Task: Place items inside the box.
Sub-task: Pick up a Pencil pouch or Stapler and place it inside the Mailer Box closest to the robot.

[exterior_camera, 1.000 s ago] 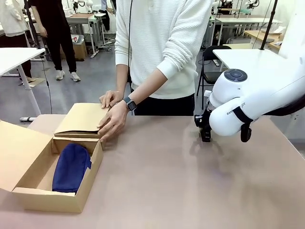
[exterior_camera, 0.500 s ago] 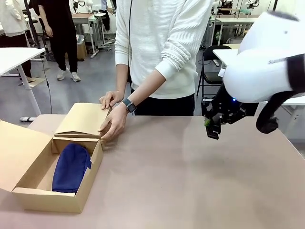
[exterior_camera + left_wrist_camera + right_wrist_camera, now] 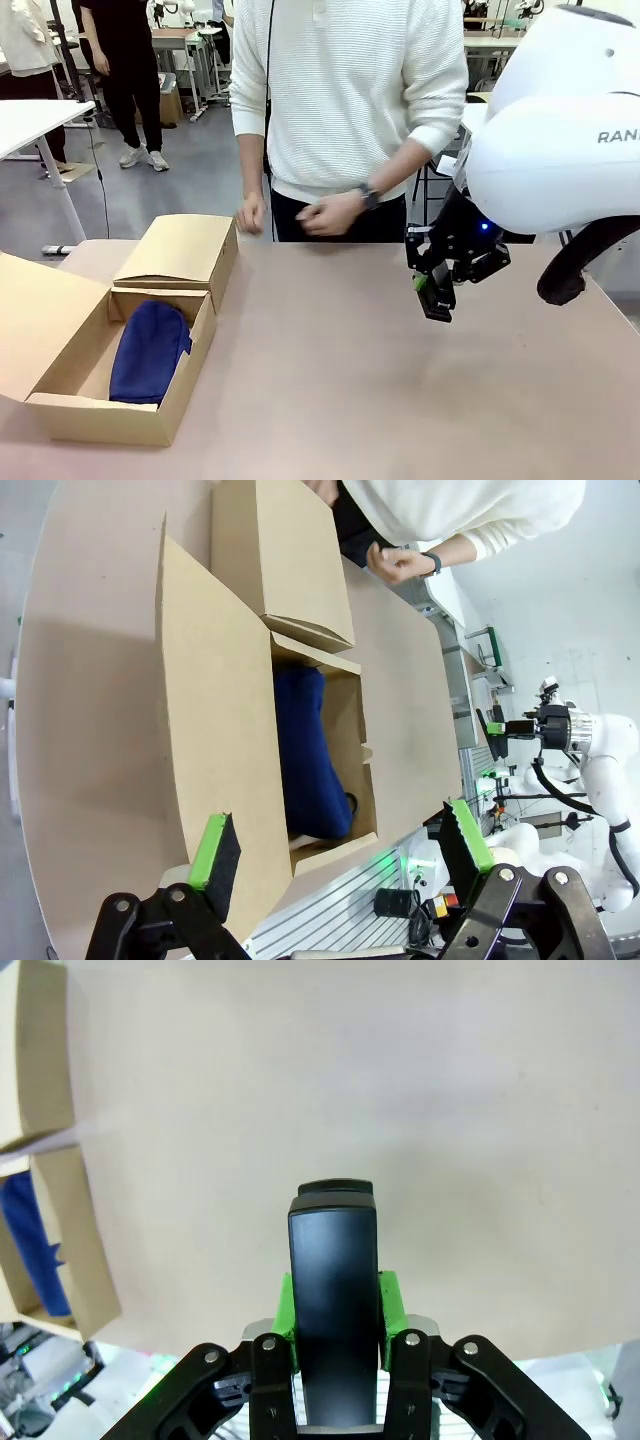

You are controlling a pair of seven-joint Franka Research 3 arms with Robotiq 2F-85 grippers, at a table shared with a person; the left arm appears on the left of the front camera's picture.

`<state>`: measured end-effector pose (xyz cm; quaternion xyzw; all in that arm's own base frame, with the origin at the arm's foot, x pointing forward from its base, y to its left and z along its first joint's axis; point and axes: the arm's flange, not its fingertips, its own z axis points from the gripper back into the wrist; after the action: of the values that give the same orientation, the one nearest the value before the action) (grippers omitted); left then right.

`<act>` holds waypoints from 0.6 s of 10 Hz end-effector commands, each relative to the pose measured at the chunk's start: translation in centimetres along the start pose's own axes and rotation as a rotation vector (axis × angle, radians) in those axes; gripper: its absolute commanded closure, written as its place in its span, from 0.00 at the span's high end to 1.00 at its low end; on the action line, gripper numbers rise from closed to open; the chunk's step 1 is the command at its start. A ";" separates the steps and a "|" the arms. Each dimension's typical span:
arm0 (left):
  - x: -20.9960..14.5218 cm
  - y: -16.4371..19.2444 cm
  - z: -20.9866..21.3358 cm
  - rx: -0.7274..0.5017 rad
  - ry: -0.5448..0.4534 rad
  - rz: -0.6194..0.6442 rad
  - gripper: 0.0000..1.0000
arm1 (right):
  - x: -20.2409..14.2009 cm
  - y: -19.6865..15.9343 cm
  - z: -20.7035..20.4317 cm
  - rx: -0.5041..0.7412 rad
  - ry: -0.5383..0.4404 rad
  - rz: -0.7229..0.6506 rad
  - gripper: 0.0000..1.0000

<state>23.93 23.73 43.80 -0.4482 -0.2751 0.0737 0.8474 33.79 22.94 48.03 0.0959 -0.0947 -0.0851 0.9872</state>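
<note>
Stapler (image 3: 334, 1290) in right jaws, "RAN" arm (image 3: 560, 140)

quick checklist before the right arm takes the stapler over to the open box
1. Right gripper shut on black stapler: ok.
2. Box lid open: ok.
3. Free floor in box beside navy pouch: ok.
4. Person's hands away from box: ok.
5. Open left gripper out of the way of the box: cannot tell.
</note>
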 end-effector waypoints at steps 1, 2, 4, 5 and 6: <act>0.0 -0.1 -0.1 -0.024 -0.018 -0.021 1.00 | -0.3 0.2 -0.1 0.001 0.003 0.008 0.36; 0.0 -0.1 -0.1 -0.024 -0.018 -0.021 1.00 | -1.4 4.7 -0.7 0.060 -0.046 0.204 0.36; 0.0 -0.1 -0.1 -0.024 -0.018 -0.021 1.00 | -5.4 15.6 0.0 0.110 -0.114 0.250 0.36; 0.0 -0.1 -0.1 -0.024 -0.018 -0.021 1.00 | -7.4 20.2 -0.2 0.112 -0.167 0.199 0.36; 0.0 -0.1 -0.1 -0.024 -0.018 -0.021 1.00 | -9.5 26.1 -0.6 0.226 -0.126 0.152 0.36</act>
<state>23.96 23.70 43.77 -0.4483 -0.2743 0.0736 0.8476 25.91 44.33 51.34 0.1696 -0.1617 0.0372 0.9714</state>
